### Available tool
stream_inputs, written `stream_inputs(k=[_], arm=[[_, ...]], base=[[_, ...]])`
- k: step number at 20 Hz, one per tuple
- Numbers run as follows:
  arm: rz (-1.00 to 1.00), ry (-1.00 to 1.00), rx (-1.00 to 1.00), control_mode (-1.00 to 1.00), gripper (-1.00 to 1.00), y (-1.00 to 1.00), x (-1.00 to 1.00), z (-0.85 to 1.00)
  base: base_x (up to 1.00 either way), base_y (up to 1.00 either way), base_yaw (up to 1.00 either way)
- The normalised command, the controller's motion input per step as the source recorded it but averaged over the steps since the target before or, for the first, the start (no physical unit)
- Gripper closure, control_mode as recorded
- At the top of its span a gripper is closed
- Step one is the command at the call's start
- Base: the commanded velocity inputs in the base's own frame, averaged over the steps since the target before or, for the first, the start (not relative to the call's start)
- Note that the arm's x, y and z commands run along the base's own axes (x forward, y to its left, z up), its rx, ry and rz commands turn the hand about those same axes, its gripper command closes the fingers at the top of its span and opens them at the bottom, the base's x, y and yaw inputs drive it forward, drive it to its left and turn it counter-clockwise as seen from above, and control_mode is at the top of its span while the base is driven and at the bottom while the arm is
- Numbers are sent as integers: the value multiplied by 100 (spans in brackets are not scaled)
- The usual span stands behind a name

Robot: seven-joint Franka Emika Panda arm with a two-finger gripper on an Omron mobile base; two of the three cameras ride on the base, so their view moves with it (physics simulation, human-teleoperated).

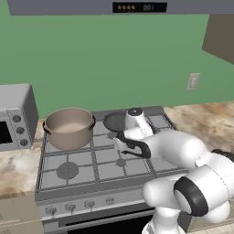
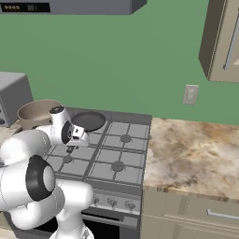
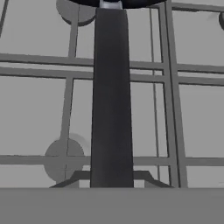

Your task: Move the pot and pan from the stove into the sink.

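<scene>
1. Pan (image 2: 87,120) on the back of the stove (image 1: 98,169), just right of the pot (image 1: 68,128); both resting on the grates, neither yet moved toward a sink.
2. Handle (image 3: 111,100) running straight up the middle of the hand view, long axis in line with the gripper's reach, black bowl at the far end.
3. Gripper (image 2: 71,148) low over the handle's near end, jaws drawn together; judged clamped on the handle, though the contact itself is hidden.
4. Next move likely a lift, bowl hanging well beyond the grip, so tilt a risk.
</scene>
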Motion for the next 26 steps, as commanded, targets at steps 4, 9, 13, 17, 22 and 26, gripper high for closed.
stream_inputs(k=[4, 9, 13, 17, 22, 26], arm=[[-8, 10, 0, -100, 100, -5, -25, 75], [-4, 4, 1, -100, 100, -25, -50, 63], [0, 0, 4, -100, 100, -28, -69, 55], [0, 0, 5, -100, 100, -23, -73, 53], [0, -2, 5, -100, 100, -22, -82, 46], [0, 0, 5, -100, 100, -19, -82, 40]], base=[[0, 0, 0], [0, 0, 0], [0, 0, 0], [0, 0, 0], [0, 0, 0], [0, 0, 0]])
